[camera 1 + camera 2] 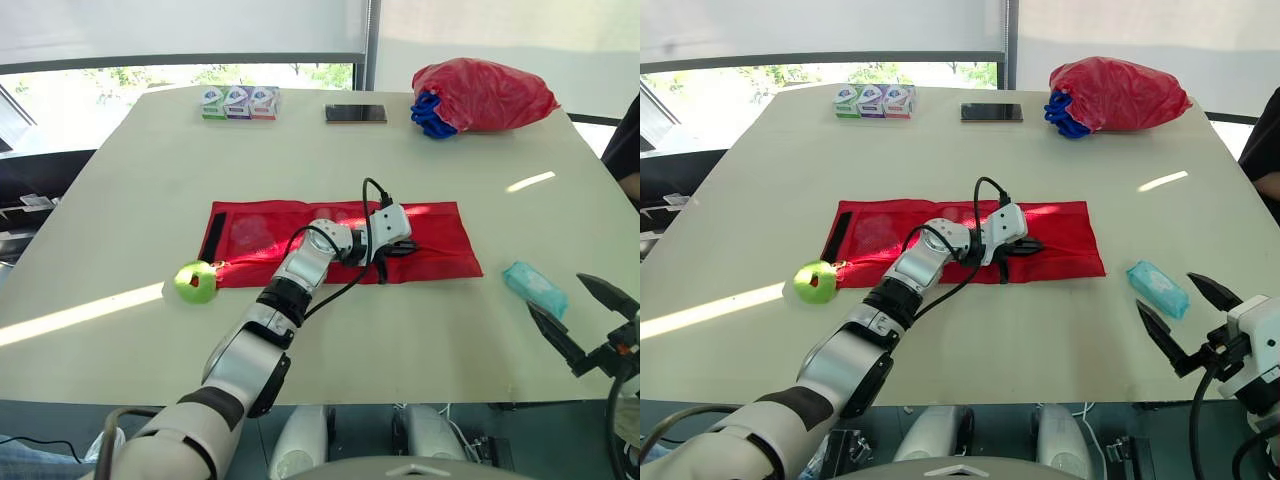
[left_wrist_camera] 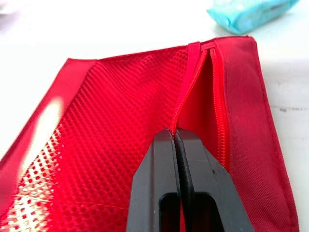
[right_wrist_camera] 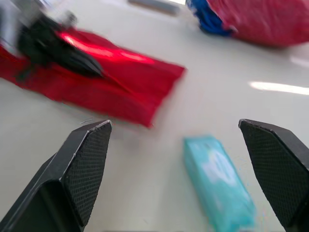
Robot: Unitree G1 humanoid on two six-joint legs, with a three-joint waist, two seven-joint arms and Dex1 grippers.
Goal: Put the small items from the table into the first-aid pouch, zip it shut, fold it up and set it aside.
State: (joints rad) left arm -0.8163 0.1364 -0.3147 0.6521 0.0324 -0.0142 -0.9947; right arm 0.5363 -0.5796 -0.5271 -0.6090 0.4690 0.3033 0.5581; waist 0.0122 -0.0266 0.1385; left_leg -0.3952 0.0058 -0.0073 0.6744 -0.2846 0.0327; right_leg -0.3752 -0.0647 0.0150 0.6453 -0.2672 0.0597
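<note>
Right gripper (image 1: 1164, 289) hovers spread above white table (image 1: 760, 200) beside bright windows (image 1: 760, 90).

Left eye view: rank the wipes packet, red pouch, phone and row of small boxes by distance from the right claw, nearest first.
From the right claw:
1. wipes packet, just in front of it.
2. red pouch, at the table's centre.
3. phone, at the middle of the far edge.
4. small boxes, at the far left corner.
</note>
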